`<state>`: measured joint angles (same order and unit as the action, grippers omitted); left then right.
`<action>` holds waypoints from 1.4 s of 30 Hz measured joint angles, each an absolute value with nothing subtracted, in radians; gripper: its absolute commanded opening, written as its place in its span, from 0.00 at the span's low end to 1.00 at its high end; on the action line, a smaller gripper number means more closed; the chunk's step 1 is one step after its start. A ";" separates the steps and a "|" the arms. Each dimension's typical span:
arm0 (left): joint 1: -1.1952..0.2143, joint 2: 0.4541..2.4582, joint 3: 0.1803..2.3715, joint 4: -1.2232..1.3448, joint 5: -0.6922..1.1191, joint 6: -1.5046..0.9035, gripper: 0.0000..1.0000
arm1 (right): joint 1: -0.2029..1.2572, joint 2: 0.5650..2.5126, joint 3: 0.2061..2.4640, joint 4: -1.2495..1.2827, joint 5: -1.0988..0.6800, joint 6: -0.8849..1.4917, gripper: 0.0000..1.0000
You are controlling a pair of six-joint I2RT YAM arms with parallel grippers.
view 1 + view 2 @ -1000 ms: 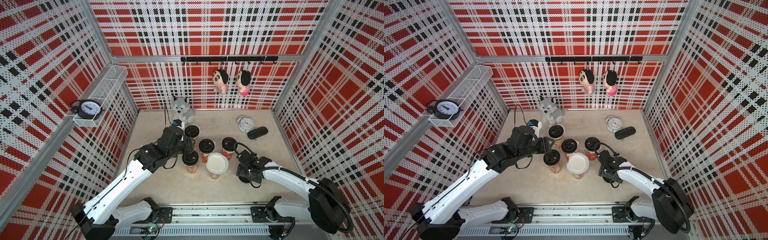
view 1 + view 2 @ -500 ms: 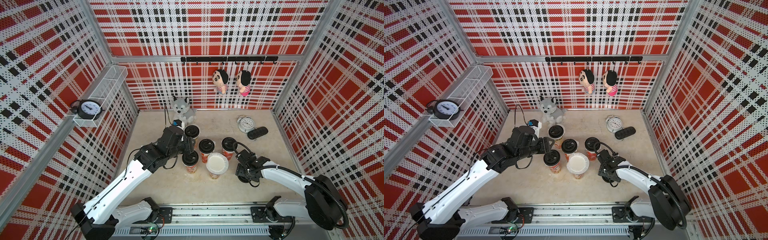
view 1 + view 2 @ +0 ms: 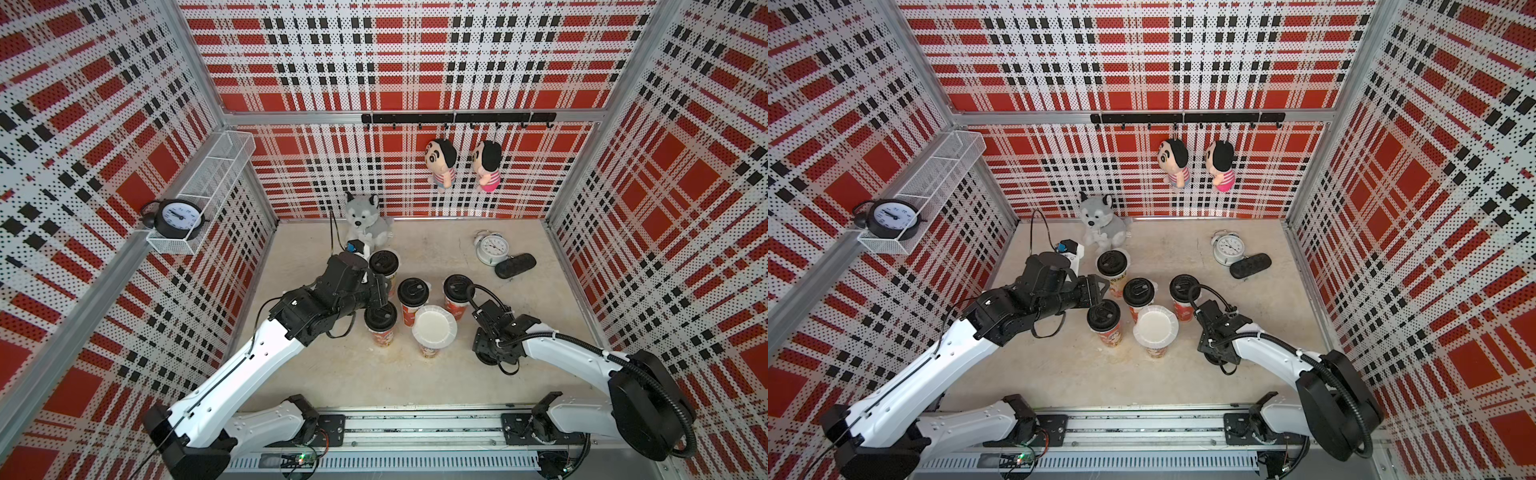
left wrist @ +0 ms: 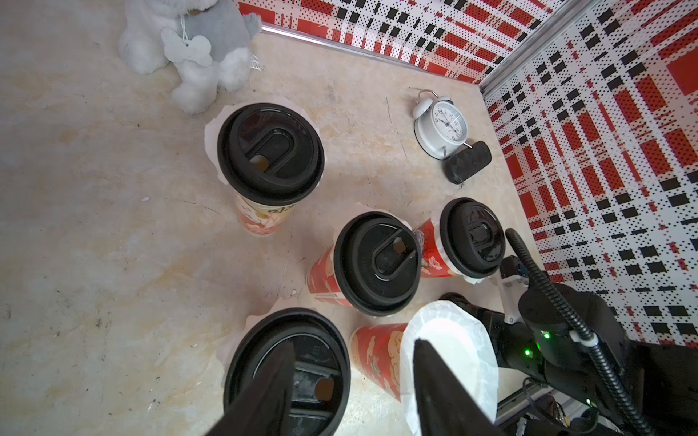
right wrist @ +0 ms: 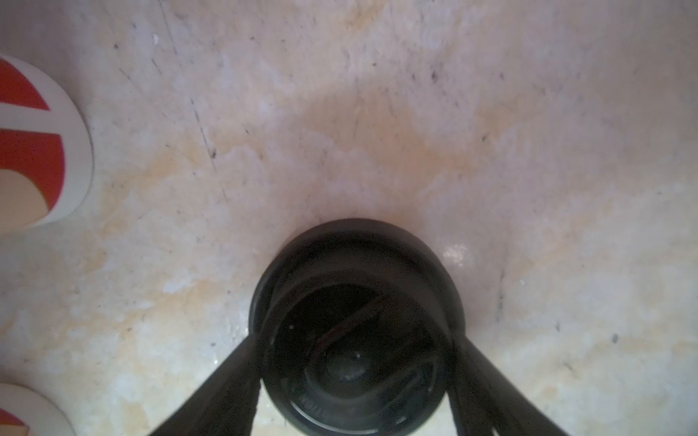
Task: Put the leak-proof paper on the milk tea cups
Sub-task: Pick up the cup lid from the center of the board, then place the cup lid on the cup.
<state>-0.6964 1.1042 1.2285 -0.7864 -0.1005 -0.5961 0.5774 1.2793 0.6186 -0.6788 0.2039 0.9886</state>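
- The left gripper (image 4: 353, 343) has its jaws apart and empty; leak-proof paper (image 4: 453, 339) caps a milk tea cup (image 4: 377, 355) beside it.
- The right gripper (image 5: 355, 339) straddles a black lid (image 5: 351, 249) on the worktop (image 5: 377, 113); I cannot tell whether it grips the lid.

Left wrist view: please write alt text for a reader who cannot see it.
Five milk tea cups stand on a beige table; four carry black lids, and one is covered only by leak-proof paper. The open left end effector hangs above the two nearest cups, with a plush dog and white alarm clock beyond.
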 measured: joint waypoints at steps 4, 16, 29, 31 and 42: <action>-0.696 1.104 1.229 -0.786 -0.099 -0.596 0.54 | 0.577 1.244 0.619 -0.694 0.204 0.989 0.74; -0.696 1.115 1.229 -0.786 -0.091 -0.596 0.54 | 0.588 1.022 0.814 -0.955 0.213 0.962 0.69; -0.696 1.135 1.223 -0.785 -0.089 -0.596 0.54 | 0.901 1.287 1.428 -1.306 0.311 0.877 0.69; -0.696 1.135 1.222 -0.785 -0.089 -0.596 0.54 | 0.943 1.348 1.491 -1.327 0.311 0.855 0.69; -0.696 1.135 1.222 -0.786 -0.090 -0.596 0.54 | 1.034 1.541 1.610 -1.332 0.268 0.761 0.69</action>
<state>-0.6960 1.1347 1.2217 -0.7856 -0.0898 -0.5957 1.0340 1.5406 1.6096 -1.3323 0.2684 0.7609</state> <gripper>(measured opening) 0.536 0.695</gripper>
